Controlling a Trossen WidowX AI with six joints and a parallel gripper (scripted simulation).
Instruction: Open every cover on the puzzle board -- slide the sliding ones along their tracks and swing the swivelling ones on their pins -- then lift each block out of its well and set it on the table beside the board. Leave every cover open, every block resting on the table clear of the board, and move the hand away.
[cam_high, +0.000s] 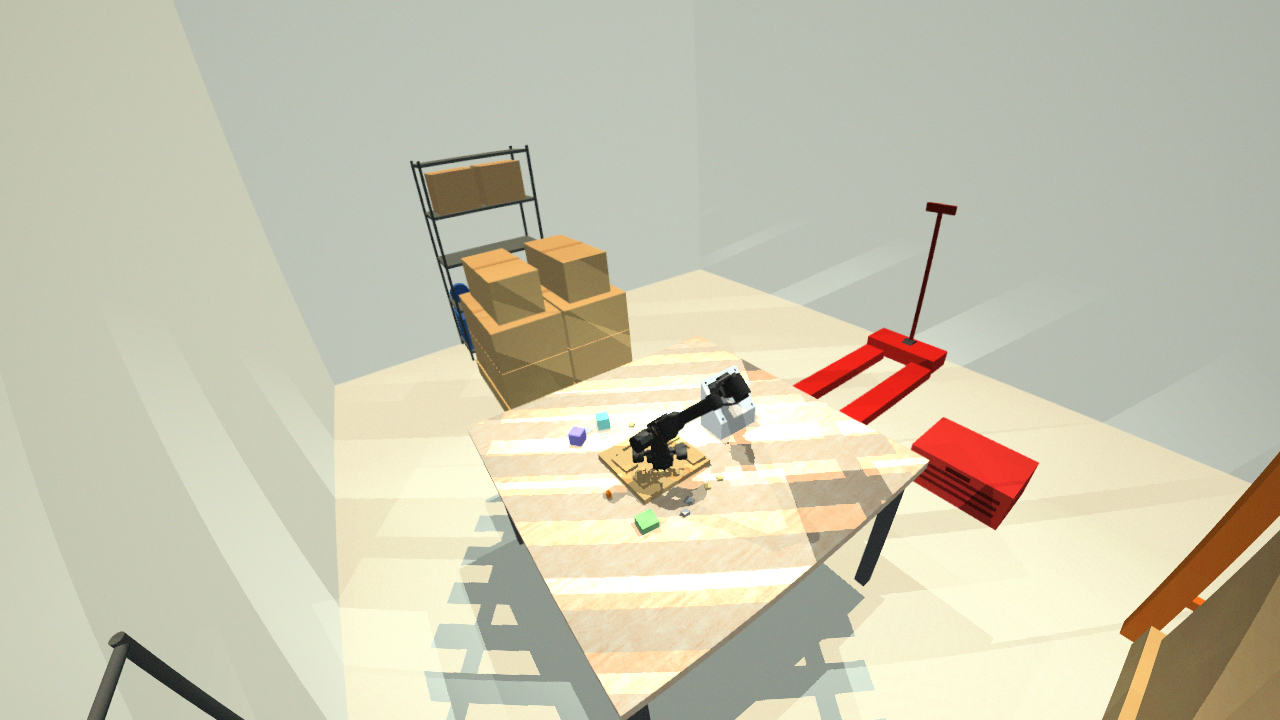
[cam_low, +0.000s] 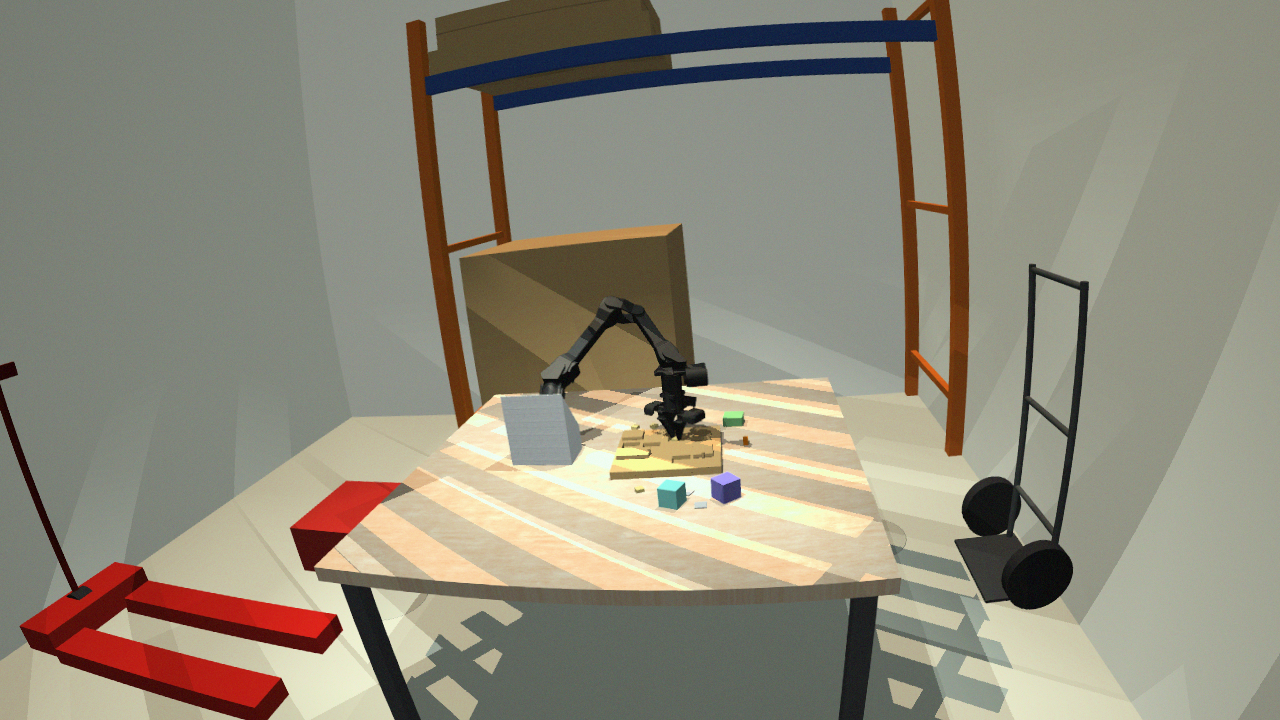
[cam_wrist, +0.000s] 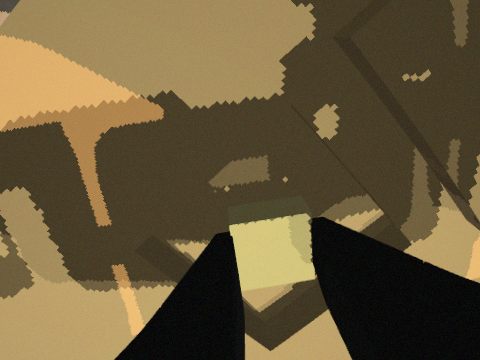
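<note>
The wooden puzzle board (cam_high: 646, 493) (cam_low: 666, 468) (cam_wrist: 225, 130) lies on the table. My gripper (cam_low: 676, 437) (cam_wrist: 271, 240) points down over it and is shut on a small pale yellow block (cam_wrist: 267, 255). The block is between the fingertips, at a diamond-shaped well seen in the wrist view. The top and exterior views are too coarse to show the block or every cover's position. The arm hides part of the board in the top view.
On the table beside the board are a green block (cam_high: 646, 522) (cam_low: 733, 419), a teal cube (cam_high: 602, 420) (cam_low: 671, 494), a purple cube (cam_high: 577, 436) (cam_low: 725, 488), a small orange piece (cam_high: 608, 494) (cam_low: 745, 440) and small yellow and grey pieces. The grey arm stand (cam_low: 539, 431) is nearby.
</note>
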